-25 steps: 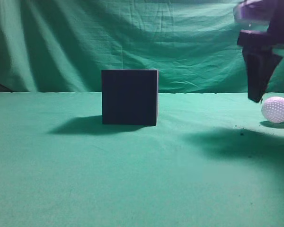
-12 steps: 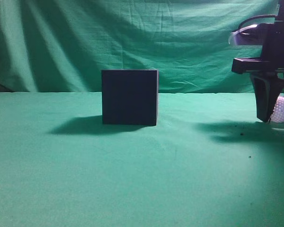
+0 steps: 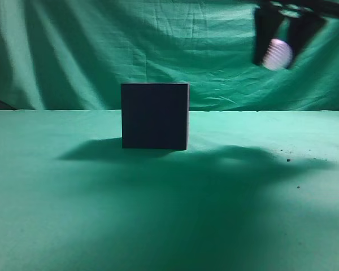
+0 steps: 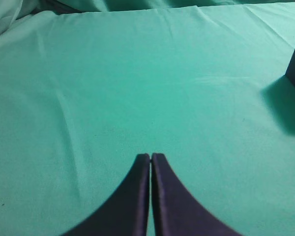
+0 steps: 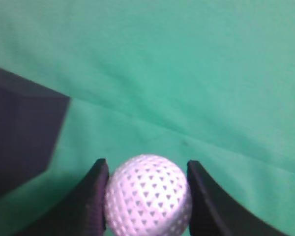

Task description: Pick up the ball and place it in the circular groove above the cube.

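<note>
both fingers of my right gripper clamp the ball; i should center it over the cube near the table's middle before lowering.

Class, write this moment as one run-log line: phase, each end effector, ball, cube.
phase: carry | right end effector: shut on ball, raised | left end effector: shut, empty | cube: on table, top bare

Wrinkled green backdrop behind; green tablecloth w/ broad shadows.

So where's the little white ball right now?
The ball is up in the air at the exterior view's upper right, clamped in the right gripper, above and right of the cube.
</note>
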`<control>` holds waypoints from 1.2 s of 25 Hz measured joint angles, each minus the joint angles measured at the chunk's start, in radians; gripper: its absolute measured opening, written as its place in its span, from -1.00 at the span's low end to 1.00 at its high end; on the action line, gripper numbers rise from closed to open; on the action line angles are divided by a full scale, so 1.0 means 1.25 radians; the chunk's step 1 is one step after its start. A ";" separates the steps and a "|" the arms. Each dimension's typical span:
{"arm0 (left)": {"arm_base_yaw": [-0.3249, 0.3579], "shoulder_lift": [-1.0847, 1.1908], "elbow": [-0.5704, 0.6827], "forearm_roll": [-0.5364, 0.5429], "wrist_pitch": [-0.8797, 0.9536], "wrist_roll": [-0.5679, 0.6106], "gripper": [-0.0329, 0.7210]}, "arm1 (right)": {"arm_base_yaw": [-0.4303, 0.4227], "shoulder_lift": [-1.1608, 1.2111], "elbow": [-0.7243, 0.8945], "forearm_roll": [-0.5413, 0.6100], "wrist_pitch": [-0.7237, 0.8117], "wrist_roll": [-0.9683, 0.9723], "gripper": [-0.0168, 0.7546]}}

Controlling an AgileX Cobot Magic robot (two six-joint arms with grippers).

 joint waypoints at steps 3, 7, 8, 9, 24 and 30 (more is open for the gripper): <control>0.000 0.000 0.000 0.000 0.000 0.000 -0.91 | 0.093 0.000 -0.052 0.005 0.007 -0.012 -0.15; 0.000 0.000 0.000 0.000 0.000 0.000 -0.91 | 0.214 0.008 -0.078 -0.016 -0.024 -0.030 -0.15; 0.000 0.000 0.000 0.000 0.000 0.000 -0.91 | 0.232 0.016 -0.085 -0.024 -0.033 -0.034 -0.15; 0.000 0.000 0.000 0.000 0.000 0.000 -0.91 | 0.248 0.027 -0.092 -0.031 -0.037 -0.034 -0.15; 0.000 0.000 0.000 0.000 0.000 0.000 -0.91 | 0.269 0.136 -0.137 -0.054 -0.084 -0.034 -0.01; 0.000 0.000 0.000 0.000 0.000 0.000 -0.91 | 0.269 0.136 -0.159 -0.054 -0.071 -0.036 0.49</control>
